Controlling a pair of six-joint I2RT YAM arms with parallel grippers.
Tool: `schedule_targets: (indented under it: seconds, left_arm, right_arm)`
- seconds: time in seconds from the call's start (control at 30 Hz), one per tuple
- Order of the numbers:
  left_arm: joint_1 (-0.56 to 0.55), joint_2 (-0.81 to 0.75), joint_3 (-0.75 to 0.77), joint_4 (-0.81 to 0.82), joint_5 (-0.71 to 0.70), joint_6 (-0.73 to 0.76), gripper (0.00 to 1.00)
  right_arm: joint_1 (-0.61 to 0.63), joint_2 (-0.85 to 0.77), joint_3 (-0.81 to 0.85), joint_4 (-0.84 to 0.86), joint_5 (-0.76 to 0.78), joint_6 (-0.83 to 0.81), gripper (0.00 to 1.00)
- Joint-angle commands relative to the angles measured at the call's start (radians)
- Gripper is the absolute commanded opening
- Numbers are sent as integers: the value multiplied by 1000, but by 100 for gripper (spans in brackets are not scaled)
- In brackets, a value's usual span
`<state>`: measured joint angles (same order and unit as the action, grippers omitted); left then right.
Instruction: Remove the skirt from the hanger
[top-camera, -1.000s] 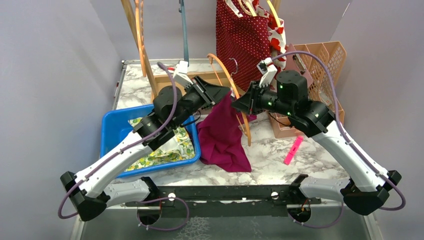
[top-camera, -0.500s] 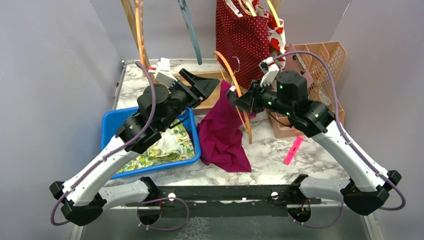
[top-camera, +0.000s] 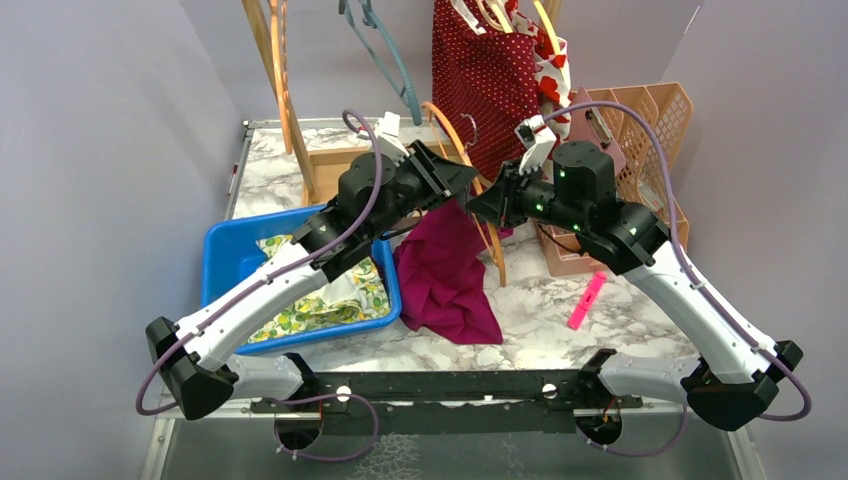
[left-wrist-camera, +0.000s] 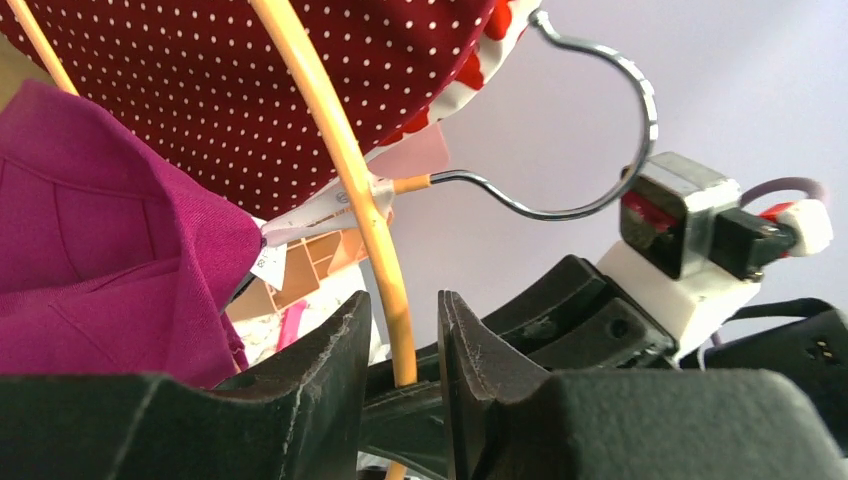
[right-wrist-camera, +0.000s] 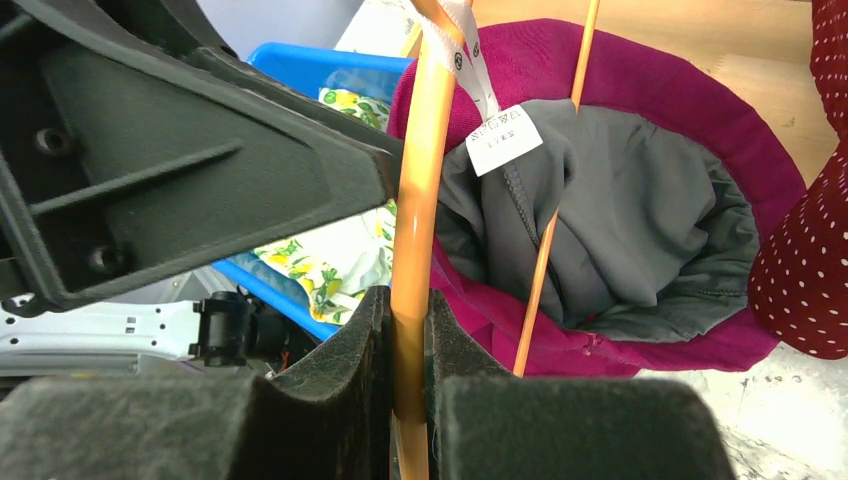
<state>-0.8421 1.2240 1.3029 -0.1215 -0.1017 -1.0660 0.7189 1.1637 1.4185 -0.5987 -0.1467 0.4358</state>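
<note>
The magenta skirt (top-camera: 445, 265) hangs from an orange hanger (top-camera: 483, 215) and its hem lies bunched on the table. My right gripper (top-camera: 482, 207) is shut on the hanger's bar; in the right wrist view the gripper (right-wrist-camera: 408, 295) clamps the hanger (right-wrist-camera: 425, 150) beside the skirt's waist (right-wrist-camera: 640, 120) and its grey lining. My left gripper (top-camera: 452, 180) is open at the hanger's top. In the left wrist view the gripper (left-wrist-camera: 402, 300) straddles the hanger (left-wrist-camera: 340, 150) with gaps on both sides. The skirt (left-wrist-camera: 100, 230) is left of it and the metal hook (left-wrist-camera: 620, 170) above.
A red polka-dot garment (top-camera: 485, 70) hangs on the rack right behind the hanger. A blue bin (top-camera: 225, 260) with lemon-print cloth is at the left. A tan basket (top-camera: 655, 120) stands at the right, a pink marker (top-camera: 587, 300) lies on the table, and a teal hanger (top-camera: 385, 60) hangs behind.
My left gripper drew back to the left, then came right again and now straddles the hanger's top. The teal hanger swung to the right. The right gripper kept its hold.
</note>
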Motion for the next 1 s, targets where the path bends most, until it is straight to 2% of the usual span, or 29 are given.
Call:
schedule_targets:
  seconds: [0.0,0.13,0.37,0.5,0.57,0.6,0.63,0.67,0.77,0.8,0.97]
  left_arm:
    - [-6,-3,19,49,51,-10,34]
    - [-11,5,-7,66,79,-33,42]
    - [-14,34,-17,91,107,-35,40]
    - [-13,44,-7,85,104,-22,30]
    - [-12,47,9,70,104,0,18]
    - [-12,48,20,53,104,17,9]
    - [-9,47,31,30,105,32,0]
    - [-5,44,40,9,106,45,0]
    - [31,22,27,21,162,72,0]
    - [49,14,20,25,195,67,0]
    - [122,-24,-14,25,331,39,0]
  right_arm:
    - [4,-24,26,98,-26,-23,1]
    - [4,-28,17,106,-32,-19,1]
    - [4,-29,10,126,-65,-18,1]
    - [4,-32,10,127,-83,-20,1]
    - [4,-38,8,113,-81,-20,1]
    - [4,-41,9,99,-79,-23,1]
    - [4,-44,14,80,-79,-28,6]
    - [4,-46,19,60,-80,-39,16]
    - [4,-64,54,-37,-62,-85,55]
    - [4,-71,68,-69,-40,-104,62]
    - [-3,-44,152,-151,58,-148,65]
